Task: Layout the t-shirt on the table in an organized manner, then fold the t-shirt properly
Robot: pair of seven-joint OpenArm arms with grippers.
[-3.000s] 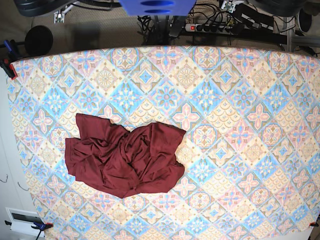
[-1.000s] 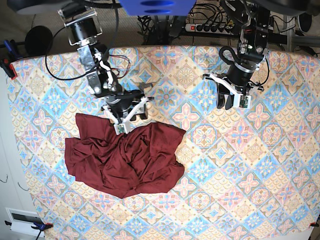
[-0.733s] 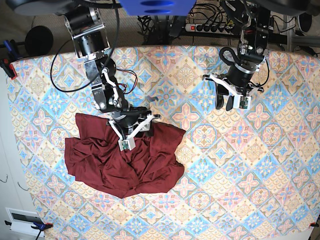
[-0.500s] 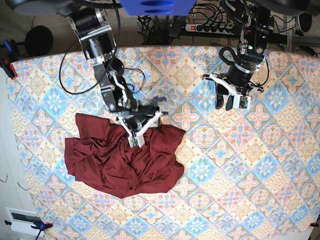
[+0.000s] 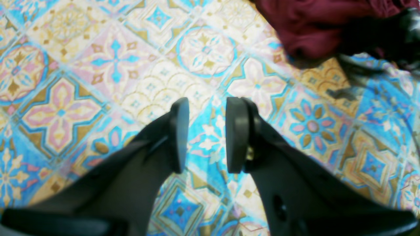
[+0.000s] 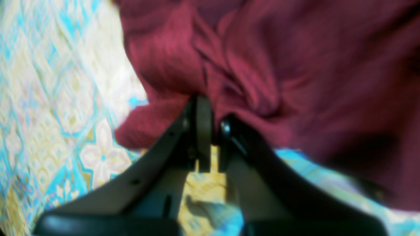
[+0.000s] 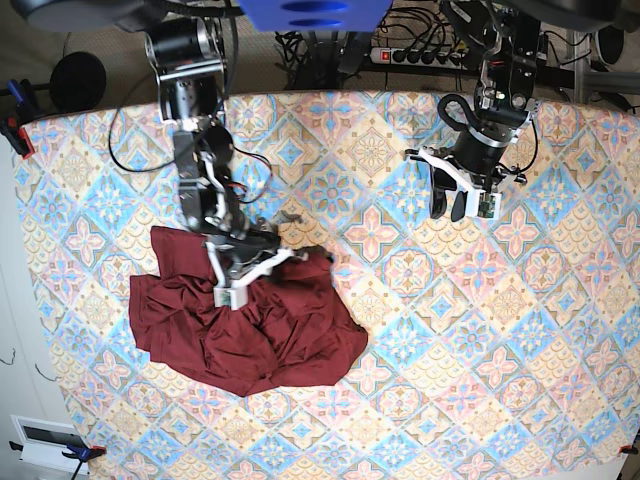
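Note:
The dark maroon t-shirt (image 7: 250, 330) lies crumpled on the left half of the table (image 7: 500, 350). My right gripper (image 7: 308, 253) is at the shirt's upper right edge. In the right wrist view its fingers (image 6: 204, 131) stand nearly together, with a fold of the t-shirt (image 6: 262, 65) pinched at the tips of the right gripper (image 6: 211, 111). My left gripper (image 7: 455, 208) hovers over bare patterned cloth at the back right, well apart from the shirt. In the left wrist view the left gripper (image 5: 205, 131) is open with nothing between its pads, and the t-shirt (image 5: 311, 29) shows at the top right.
A power strip (image 7: 430, 55) and cables lie beyond the table's far edge. A round black object (image 7: 78, 80) and a clamp (image 7: 15, 130) sit at the back left corner. A white box (image 7: 45, 440) is off the front left corner.
My right gripper is now shut on the shirt's upper right edge, and that corner has been drawn to the left. The left arm has stayed in place.

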